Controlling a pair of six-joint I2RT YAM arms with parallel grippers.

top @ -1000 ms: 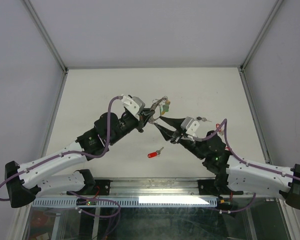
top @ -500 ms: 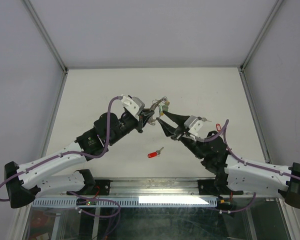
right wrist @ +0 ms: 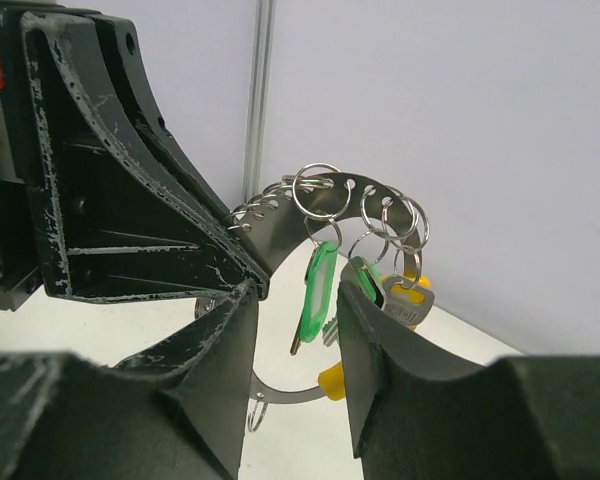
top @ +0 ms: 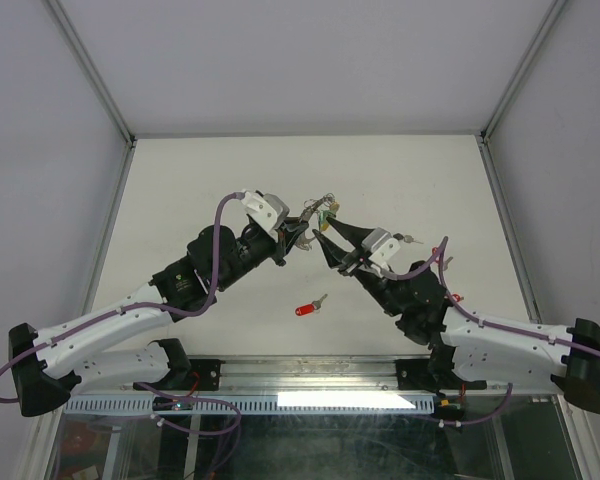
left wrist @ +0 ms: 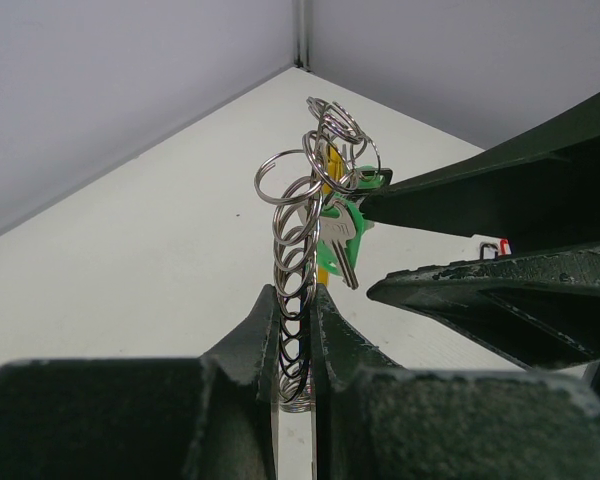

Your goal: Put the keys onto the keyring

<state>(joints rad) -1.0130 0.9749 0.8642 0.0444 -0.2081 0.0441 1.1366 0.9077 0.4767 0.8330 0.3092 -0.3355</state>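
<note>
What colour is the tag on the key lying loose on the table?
The tag is red, seen best in the top external view.

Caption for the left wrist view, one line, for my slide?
Left gripper pinches the keyring; the open right gripper straddles a green-tagged key hanging from it.

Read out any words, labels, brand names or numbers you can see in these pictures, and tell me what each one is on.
No text in any view can be read.
Silver key head beside the green tag: faint stamped marks, too blurred to read.
Green tag: no lettering shows.
Red tag on the table: too small to tell.
</note>
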